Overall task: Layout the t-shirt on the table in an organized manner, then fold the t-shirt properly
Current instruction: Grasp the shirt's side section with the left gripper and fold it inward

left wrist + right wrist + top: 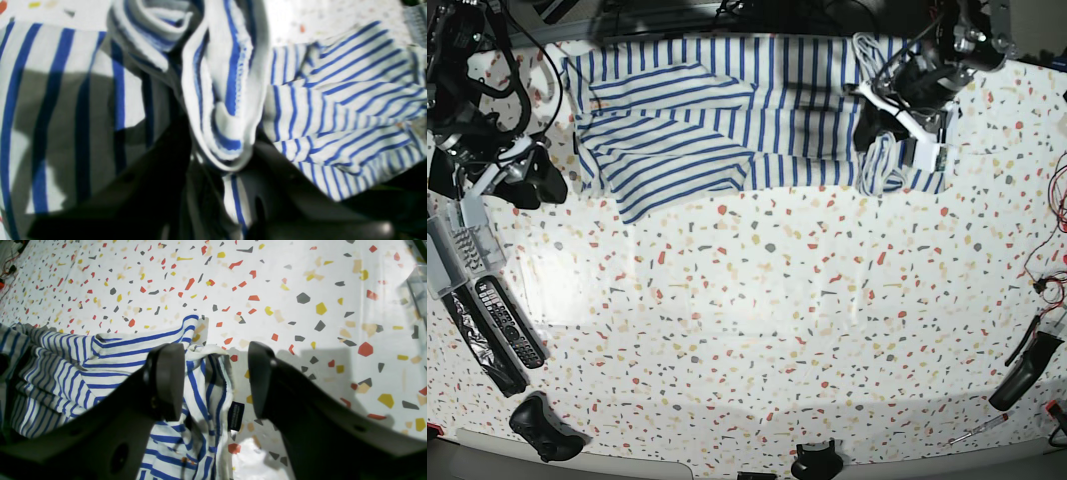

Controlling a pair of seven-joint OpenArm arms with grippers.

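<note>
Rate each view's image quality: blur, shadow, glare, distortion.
Left wrist: soft and blurred, the t-shirt very close, a dark shadow across its stripes. Right wrist: sharper, glare on the table at the far edge, right gripper shadowing it. Base: fisheye curvature, uneven lighting.

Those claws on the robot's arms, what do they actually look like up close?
The right gripper has two thick matte black fingers with flat, rounded grey pads. From the base view the arms are dark with white brackets, and black cables loop around them. The left gripper looks black as well, but its close-up is too blurred for detail.
</note>
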